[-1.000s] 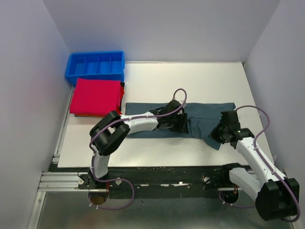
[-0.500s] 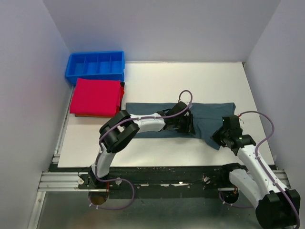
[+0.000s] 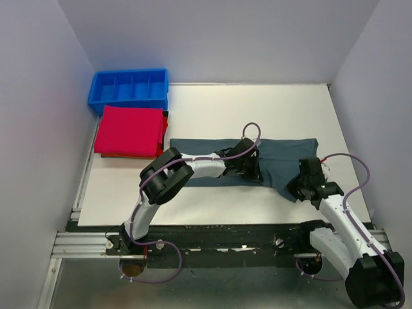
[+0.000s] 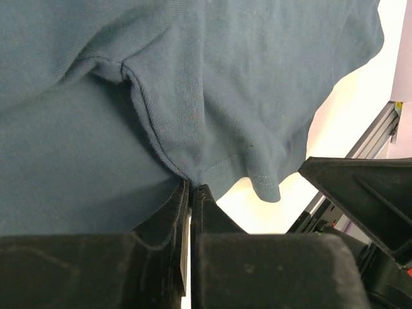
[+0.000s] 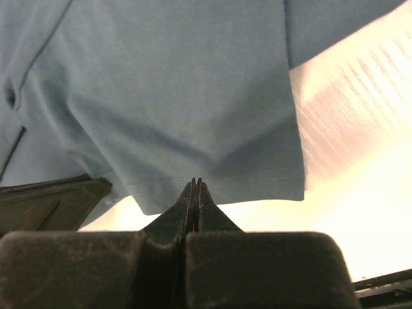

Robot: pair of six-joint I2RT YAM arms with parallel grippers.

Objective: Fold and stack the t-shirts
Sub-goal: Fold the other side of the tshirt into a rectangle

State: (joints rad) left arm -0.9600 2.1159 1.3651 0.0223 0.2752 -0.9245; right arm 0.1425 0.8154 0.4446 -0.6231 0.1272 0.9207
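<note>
A dark teal t-shirt (image 3: 283,154) lies spread across the middle of the table, one sleeve hanging toward the near edge. My left gripper (image 3: 252,172) sits low on its near hem; in the left wrist view the gripper (image 4: 191,187) is shut with a fold of teal t-shirt (image 4: 212,96) pinched at the tips. My right gripper (image 3: 300,183) is at the sleeve's corner; the right wrist view shows it (image 5: 196,183) shut and empty just over the stitched hem of the t-shirt (image 5: 174,96). A folded red t-shirt (image 3: 130,131) tops a small stack at the left.
A blue compartment bin (image 3: 129,89) stands at the back left, just behind the red stack. The white table (image 3: 212,109) ends at a metal rail (image 3: 84,244) along the near edge. Grey walls close in on both sides.
My left gripper has closed on the teal shirt's near hem after reaching a little to the right. The right arm has shifted only slightly and stays shut.
</note>
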